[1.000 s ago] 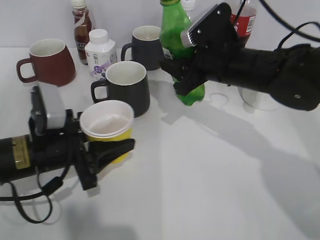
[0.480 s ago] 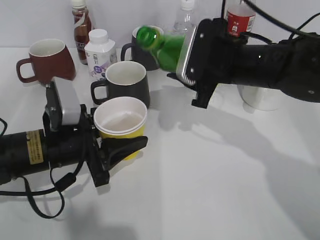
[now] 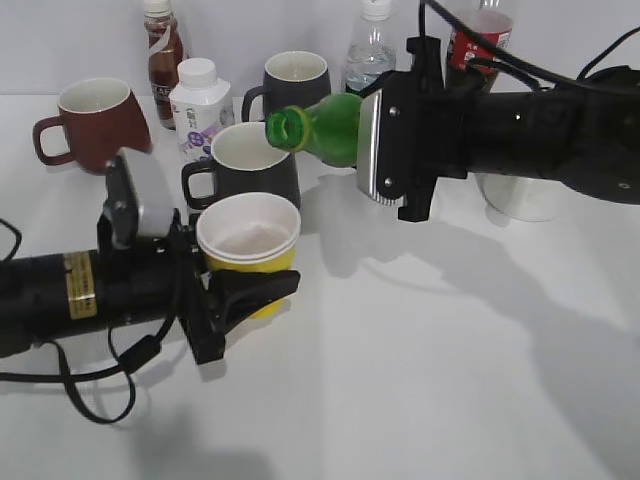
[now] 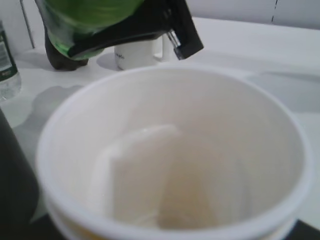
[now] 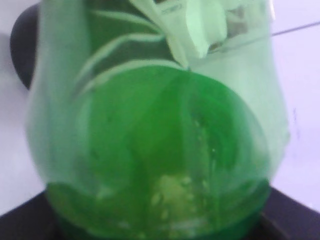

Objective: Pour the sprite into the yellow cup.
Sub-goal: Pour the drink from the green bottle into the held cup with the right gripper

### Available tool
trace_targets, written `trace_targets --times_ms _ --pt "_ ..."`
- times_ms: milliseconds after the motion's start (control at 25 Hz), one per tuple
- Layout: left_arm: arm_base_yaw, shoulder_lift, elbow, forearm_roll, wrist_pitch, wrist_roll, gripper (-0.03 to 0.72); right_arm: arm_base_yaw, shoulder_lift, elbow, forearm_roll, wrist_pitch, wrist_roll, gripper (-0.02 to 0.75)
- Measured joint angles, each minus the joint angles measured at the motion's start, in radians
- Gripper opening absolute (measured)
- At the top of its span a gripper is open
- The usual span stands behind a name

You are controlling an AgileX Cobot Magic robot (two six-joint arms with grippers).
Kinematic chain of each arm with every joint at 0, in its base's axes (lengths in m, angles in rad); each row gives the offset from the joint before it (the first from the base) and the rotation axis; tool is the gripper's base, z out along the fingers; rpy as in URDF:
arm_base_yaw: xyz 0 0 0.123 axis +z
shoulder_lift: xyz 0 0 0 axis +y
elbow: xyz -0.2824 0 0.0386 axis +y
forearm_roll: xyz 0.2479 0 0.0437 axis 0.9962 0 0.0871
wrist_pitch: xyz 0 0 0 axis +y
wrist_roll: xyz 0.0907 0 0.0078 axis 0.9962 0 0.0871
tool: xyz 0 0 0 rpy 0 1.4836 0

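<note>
Sprite tilted in right gripper, beyond yellow cup.

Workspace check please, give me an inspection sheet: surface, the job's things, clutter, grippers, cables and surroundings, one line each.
Surface: white table, no spill seen.
Job's things: green bottle tipped sideways, open mouth pointing left, above the near dark mug; yellow cup upright, inside looks dry in the left wrist view.
Clutter: red mug, far dark mug, small white bottle, brown drink bottle, clear water bottle, red-label bottle, a white cup behind the right arm.
Grippers: left gripper fingers around the yellow cup; right gripper clamps the green bottle.
Cables: black loops by the left arm and over the right arm.
Surroundings: plain pale wall.
</note>
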Motion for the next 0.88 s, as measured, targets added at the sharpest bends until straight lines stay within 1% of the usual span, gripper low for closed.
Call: trace_targets --times_ms 360,600,880 --pt "-0.003 -0.004 -0.035 0.035 0.066 -0.029 0.414 0.000 0.000 0.000 -0.002 0.001 -0.114 0.428" --pt "-0.052 -0.004 -0.083 0.052 0.143 -0.035 0.414 0.000 0.000 0.000 -0.002 0.001 -0.182 0.428" --pt "-0.058 -0.007 -0.083 0.065 0.155 -0.036 0.414 0.000 0.000 0.000 -0.002 0.005 -0.246 0.428"
